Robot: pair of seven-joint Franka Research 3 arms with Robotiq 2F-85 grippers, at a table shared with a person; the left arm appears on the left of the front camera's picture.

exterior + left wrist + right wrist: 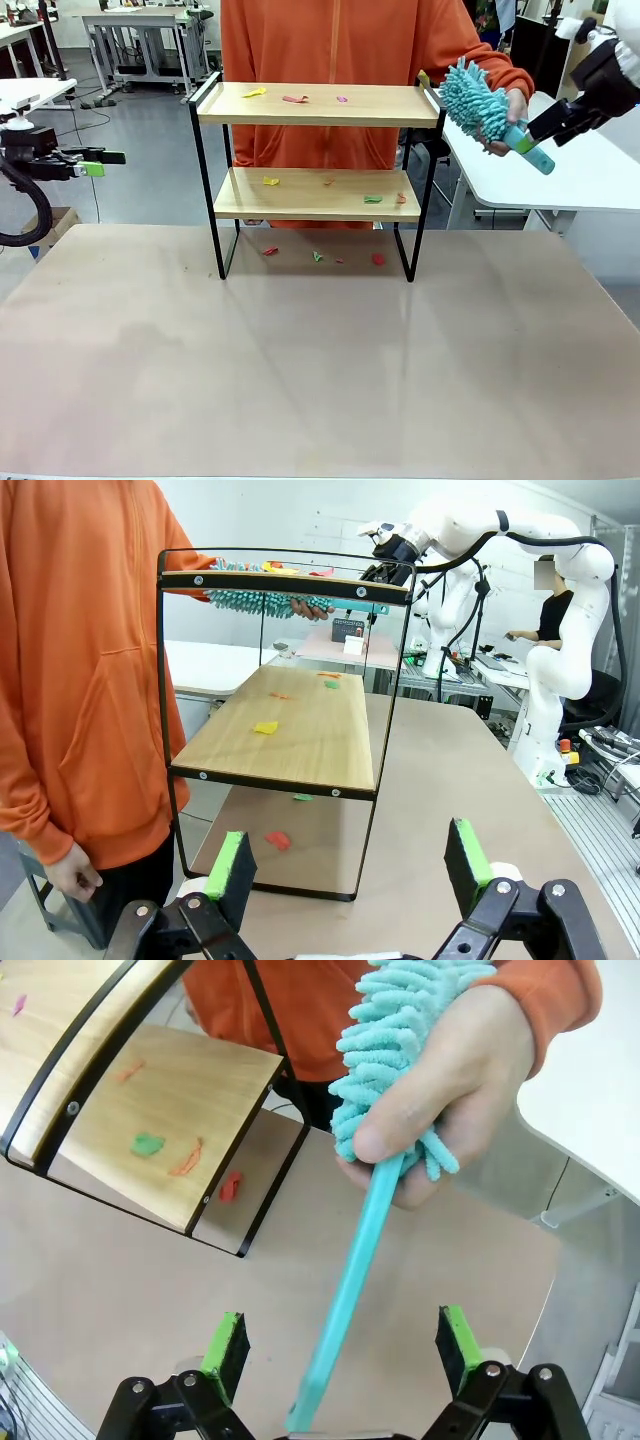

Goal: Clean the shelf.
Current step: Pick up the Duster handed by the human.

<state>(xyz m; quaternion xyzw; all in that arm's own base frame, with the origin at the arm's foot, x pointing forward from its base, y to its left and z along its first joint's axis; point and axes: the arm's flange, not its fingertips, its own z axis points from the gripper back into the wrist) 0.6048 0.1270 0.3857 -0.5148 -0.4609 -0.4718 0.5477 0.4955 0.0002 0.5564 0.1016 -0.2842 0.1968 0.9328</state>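
- Handover step: the person's hand (512,112) offers the teal duster (470,98), its handle between your right pincer's (340,1345) spread fingers, right of the shelf (300,203) at the counter's (300,380) far middle.
- Next, pinch that handle; your left pincer (95,162) hangs spread, empty.

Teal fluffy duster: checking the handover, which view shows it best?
Right wrist view: the teal fluffy duster sits close up, its handle running from the person's hand down between the open green-padded fingers. The front view shows it small at the right; the left wrist view, far off behind the top of the wooden shelf.
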